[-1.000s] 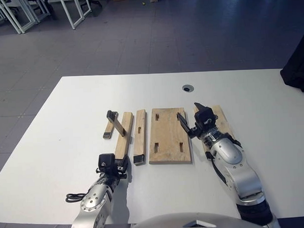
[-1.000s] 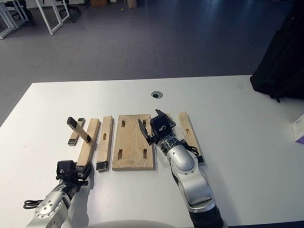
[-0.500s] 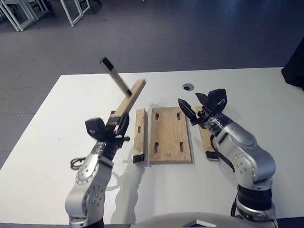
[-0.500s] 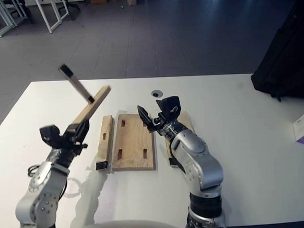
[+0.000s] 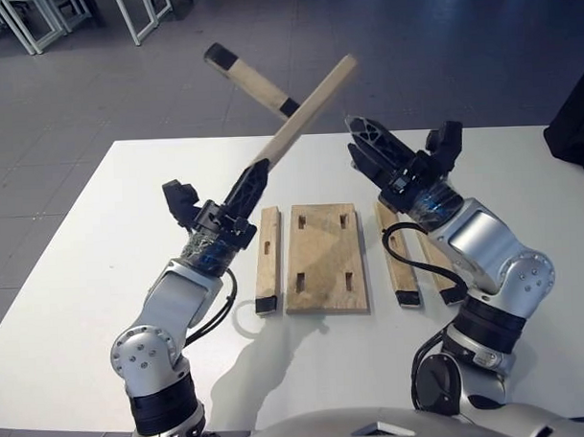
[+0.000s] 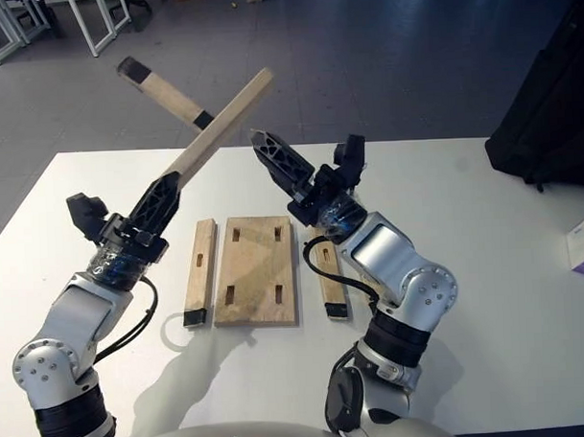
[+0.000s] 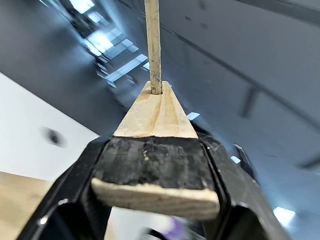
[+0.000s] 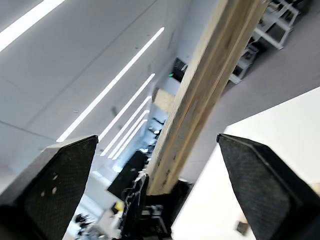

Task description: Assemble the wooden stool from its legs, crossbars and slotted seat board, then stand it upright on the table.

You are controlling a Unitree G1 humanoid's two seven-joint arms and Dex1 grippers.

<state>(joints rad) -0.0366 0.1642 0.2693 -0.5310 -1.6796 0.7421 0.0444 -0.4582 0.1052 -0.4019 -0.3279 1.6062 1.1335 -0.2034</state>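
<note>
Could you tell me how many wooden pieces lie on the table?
5: short crossbar hidden behind the left pincer, seat board central, left leg beside it, inner leg and outer leg on its right, the latter partly behind the right arm.

The left pincer (image 7: 155,182) clamps a wooden leg (image 7: 156,114) bearing a crossbar (image 7: 152,45).

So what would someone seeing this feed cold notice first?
The left tool, shut on a wooden leg with a crossbar stuck through it, holds it slanting high over the table. The right tool hangs open in the air near the leg's upper end. Below, the slotted board lies flat with loose legs on either side.
</note>
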